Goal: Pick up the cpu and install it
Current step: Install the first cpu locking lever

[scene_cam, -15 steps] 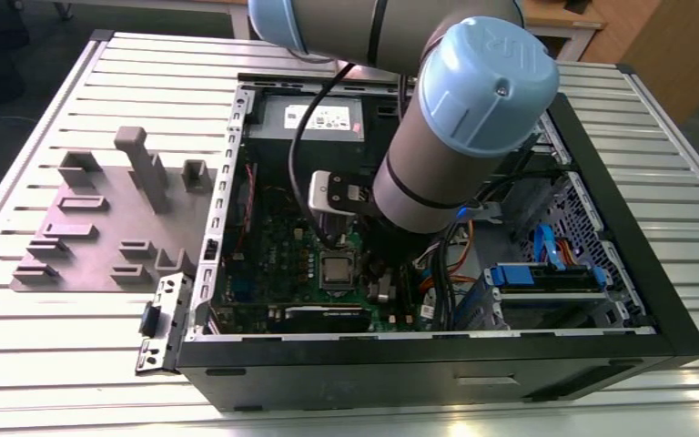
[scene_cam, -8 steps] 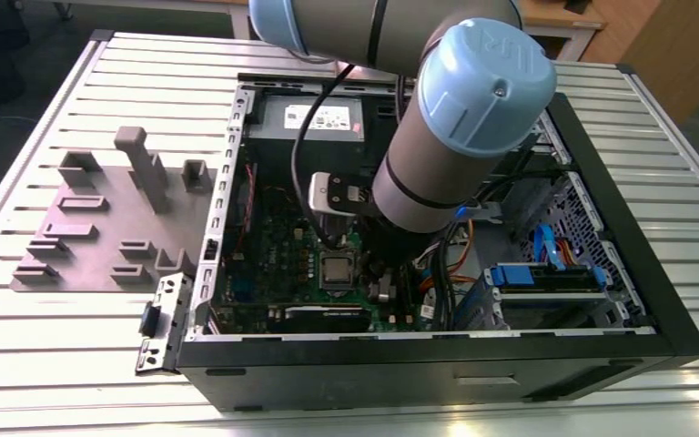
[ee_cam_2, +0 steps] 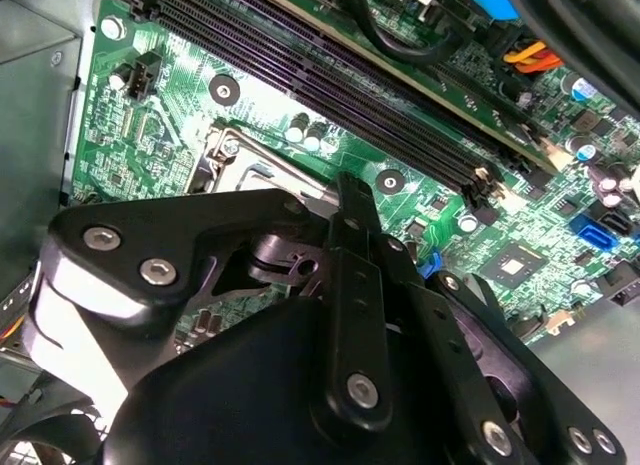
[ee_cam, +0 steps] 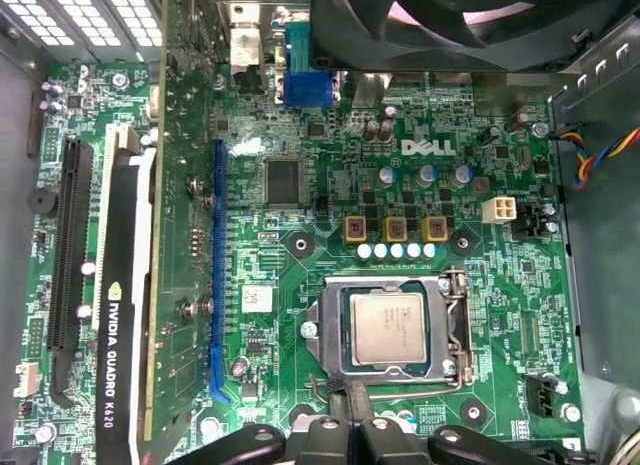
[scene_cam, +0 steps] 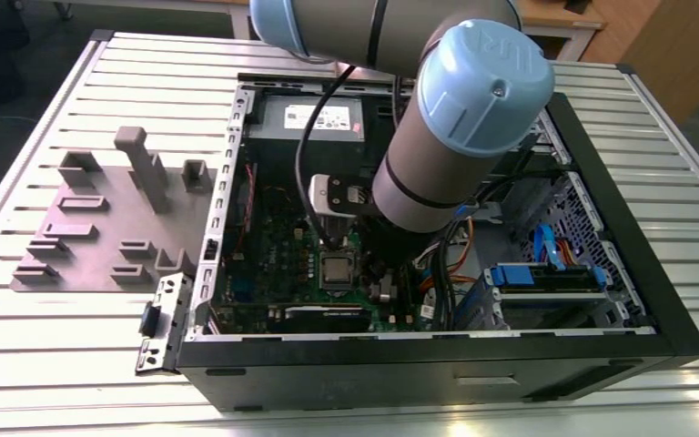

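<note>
The cpu (ee_cam: 388, 328) lies flat in the socket on the green motherboard (ee_cam: 300, 255), its silvery top showing inside the metal socket frame (ee_cam: 452, 330). In the exterior view the cpu (scene_cam: 338, 270) shows as a small silver square inside the open computer case (scene_cam: 447, 364), just below the arm's wrist (scene_cam: 429, 196). My gripper (ee_cam: 343, 397) hovers right beside the socket's edge, fingers together and holding nothing. In the second wrist view the gripper's black body (ee_cam_2: 350, 315) covers most of the socket.
A long graphics card (ee_cam: 125, 315) stands beside the socket, and a black fan (ee_cam: 470, 20) on the other side. Memory slots (ee_cam_2: 330, 75) run across the board. A grey box with a white label (scene_cam: 319, 116), blue drive parts (scene_cam: 544, 278), cables and a grey fixture plate (scene_cam: 106, 218) surround the work area.
</note>
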Available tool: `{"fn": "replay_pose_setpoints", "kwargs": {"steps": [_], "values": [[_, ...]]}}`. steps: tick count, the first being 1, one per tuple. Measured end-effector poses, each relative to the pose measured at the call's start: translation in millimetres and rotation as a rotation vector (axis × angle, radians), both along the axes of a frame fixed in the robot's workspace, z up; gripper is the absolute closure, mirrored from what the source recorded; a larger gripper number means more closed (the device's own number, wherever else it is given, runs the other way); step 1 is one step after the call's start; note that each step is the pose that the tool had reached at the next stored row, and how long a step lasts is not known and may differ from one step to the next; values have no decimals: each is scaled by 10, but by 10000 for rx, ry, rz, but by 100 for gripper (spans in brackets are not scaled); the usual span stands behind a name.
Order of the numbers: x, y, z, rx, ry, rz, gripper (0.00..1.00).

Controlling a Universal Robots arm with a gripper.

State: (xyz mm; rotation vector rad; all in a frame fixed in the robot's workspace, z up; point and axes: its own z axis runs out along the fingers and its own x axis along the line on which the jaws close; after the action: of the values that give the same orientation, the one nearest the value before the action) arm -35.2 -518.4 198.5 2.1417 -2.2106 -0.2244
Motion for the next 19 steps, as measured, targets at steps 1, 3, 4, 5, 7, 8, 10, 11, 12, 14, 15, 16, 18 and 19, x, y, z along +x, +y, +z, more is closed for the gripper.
{"fn": "replay_pose_setpoints", "kwargs": {"steps": [1,3,4,5,7,8,10,11,12,14,15,16,18,19], "values": [[0,2,-3,0,-1,4,89],[0,4,-6,-2,1,9,89],[0,5,-10,-2,1,10,89],[0,5,-16,-1,0,10,89],[0,5,-32,-1,0,12,89],[0,5,-38,-1,0,14,89],[0,5,-46,-2,0,19,89],[0,5,-49,-2,0,22,89],[0,5,-54,-1,0,23,89],[0,5,-69,0,-1,26,89],[0,5,-76,-2,0,27,89],[0,4,-78,-5,1,28,89],[0,4,-80,-5,1,31,89],[0,5,-81,-3,1,31,89]]}}
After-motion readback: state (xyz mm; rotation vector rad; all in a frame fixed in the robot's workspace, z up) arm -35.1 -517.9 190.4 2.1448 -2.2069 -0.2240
